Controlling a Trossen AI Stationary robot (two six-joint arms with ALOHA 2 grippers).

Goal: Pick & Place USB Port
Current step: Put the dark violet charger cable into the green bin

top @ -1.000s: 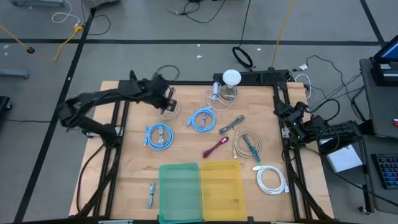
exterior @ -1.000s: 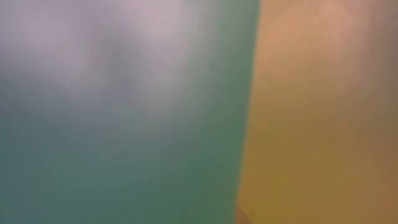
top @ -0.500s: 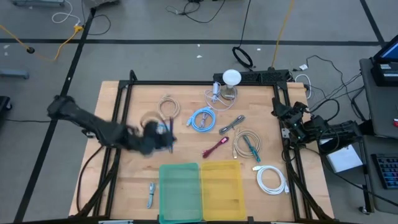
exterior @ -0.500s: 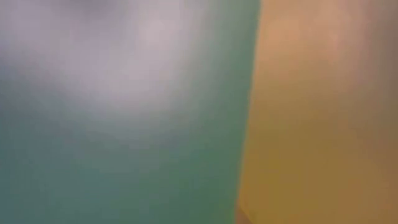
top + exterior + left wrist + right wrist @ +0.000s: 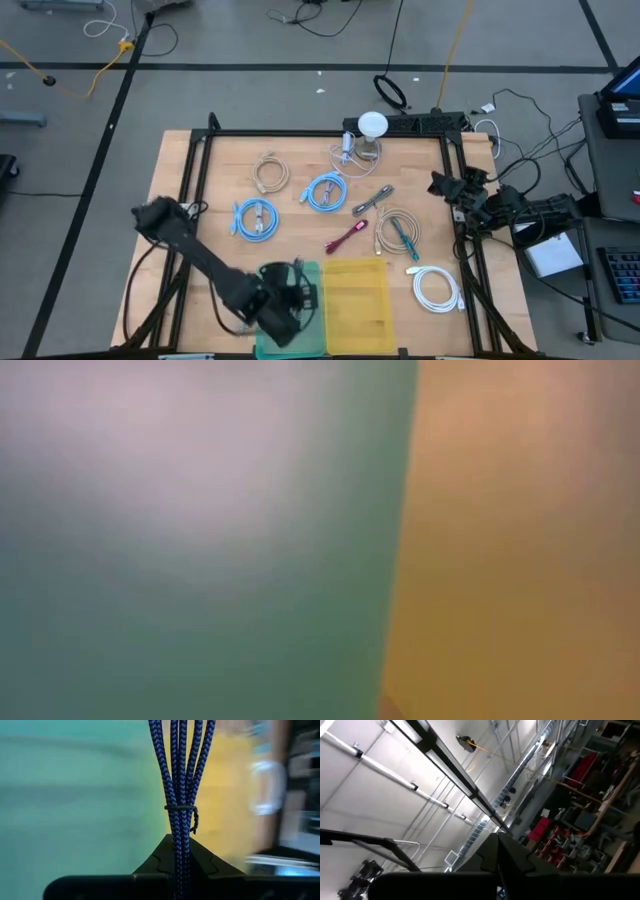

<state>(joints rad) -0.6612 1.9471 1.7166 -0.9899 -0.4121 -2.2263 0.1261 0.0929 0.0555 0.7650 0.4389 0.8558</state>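
left gripper point(image 5: 180, 865): we've got it over the green bin point(image 5: 270, 280) at the desk's point(image 5: 200, 300) near edge, jaws pinching the dark blue braided cable point(image 5: 181, 775)

cable: a tied bundle, its strands running straight out from the jaws in the left wrist view, green and yellow bins blurred behind

yellow bin point(image 5: 355, 295): touching the green one's side

right gripper point(image 5: 440, 185): parked at the desk's right edge, jaws pressed together on nothing, pointed up at the ceiling

rest: we see two light blue coils point(image 5: 255, 218), a white cable point(image 5: 436, 288) and a red one point(image 5: 346, 238) lying on the desk
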